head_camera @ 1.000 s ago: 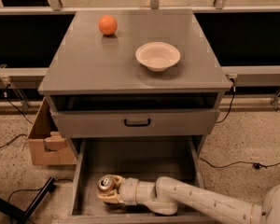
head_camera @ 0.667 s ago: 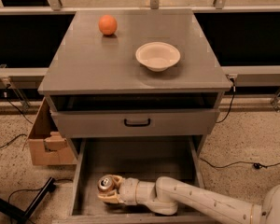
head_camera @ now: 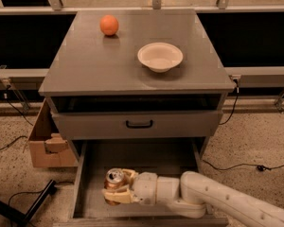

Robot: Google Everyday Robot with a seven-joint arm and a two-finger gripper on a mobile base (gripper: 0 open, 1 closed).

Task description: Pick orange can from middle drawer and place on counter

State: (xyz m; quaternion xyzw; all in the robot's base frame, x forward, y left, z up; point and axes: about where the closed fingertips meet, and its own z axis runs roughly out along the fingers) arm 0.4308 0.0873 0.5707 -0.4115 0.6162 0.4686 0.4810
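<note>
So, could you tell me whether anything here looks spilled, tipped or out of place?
Nothing stands out. The orange can is held upright off the floor of the middle drawer with the gripper closed around it; the white bowl and orange fruit sit apart on the counter.

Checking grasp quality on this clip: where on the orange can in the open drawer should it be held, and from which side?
Grip the orange can around its round body, below the silver top, coming in level from the picture's right: it is held upright off the floor of the middle drawer. The gripper is there, fingers closed on opposite sides.
</note>
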